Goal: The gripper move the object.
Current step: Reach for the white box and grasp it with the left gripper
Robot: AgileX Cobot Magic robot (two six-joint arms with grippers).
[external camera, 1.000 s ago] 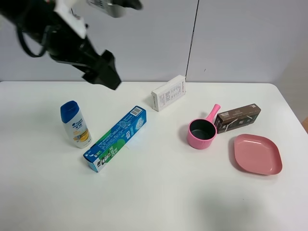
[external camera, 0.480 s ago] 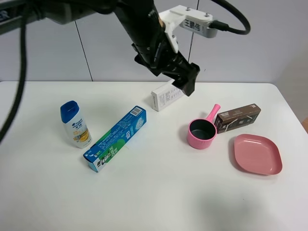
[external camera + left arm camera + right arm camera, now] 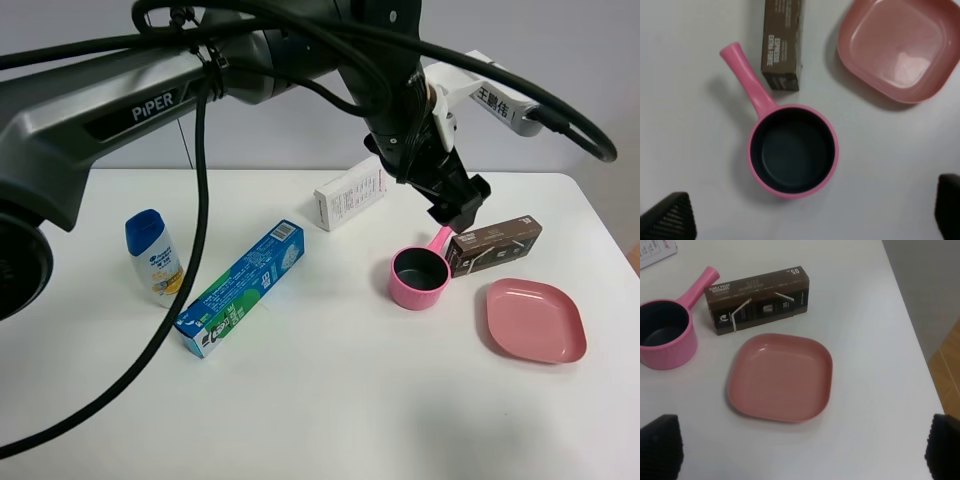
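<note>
One white carton (image 3: 348,197), grey print on its side, lies at the far middle of the desk (image 3: 330,400). Its long axis runs near-left to far-right, and the arm crosses its far end. The left gripper (image 3: 457,207) hangs beside it, above the pan (image 3: 418,277) and brown box (image 3: 495,244), fingers (image 3: 670,219) spread wide. The right gripper (image 3: 800,450), also spread, is off to the side, facing the plate (image 3: 780,377). The toothpaste box (image 3: 240,290) and bottle (image 3: 155,257) lie to the left.

Your white surface (image 3: 330,400) carries six things — shampoo bottle (image 3: 155,257) upright at left, toothpaste box (image 3: 240,288) beside it, white carton (image 3: 350,193) behind, and pink saucepan (image 3: 420,275), brown box (image 3: 495,243), pink plate (image 3: 535,320) grouped at right.
</note>
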